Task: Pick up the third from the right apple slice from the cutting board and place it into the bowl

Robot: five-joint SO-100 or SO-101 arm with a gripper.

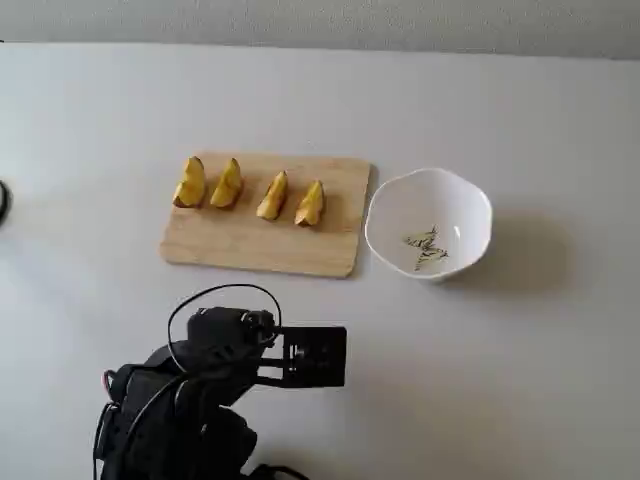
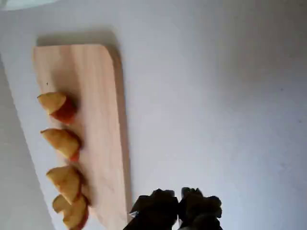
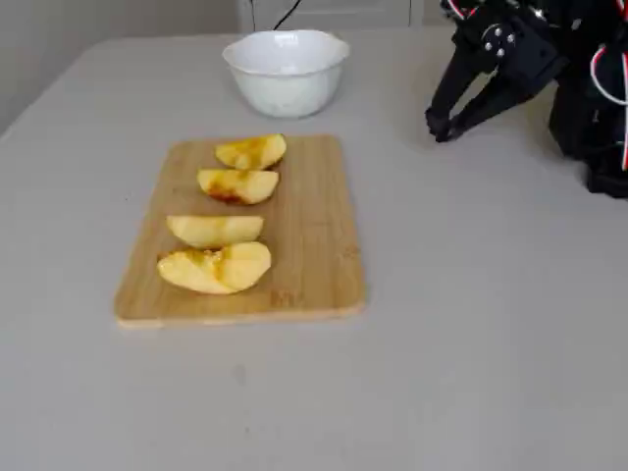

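Four golden-yellow apple wedges sit in a row on the light-wood rectangular cutting board [image 1: 262, 240], and my target slice [image 1: 227, 185], third from the white scalloped bowl [image 1: 430, 222], looks light, firm and slick, best pinched across its plump middle, while my gripper [image 3: 439, 126] hangs closed and empty over the pale grey surface [image 1: 520, 360].

Standing in a tight row along the far part of the cutting board [image 1: 262, 240], four wedges, the apple slice [image 1: 227, 184] crowded between neighbours with narrow gaps either side. Lying bare, the board's near half and the table in front of it. Sitting just beside the board's right edge, the bowl [image 1: 429, 222]. Hanging clear of the board, the gripper [image 3: 439, 126].
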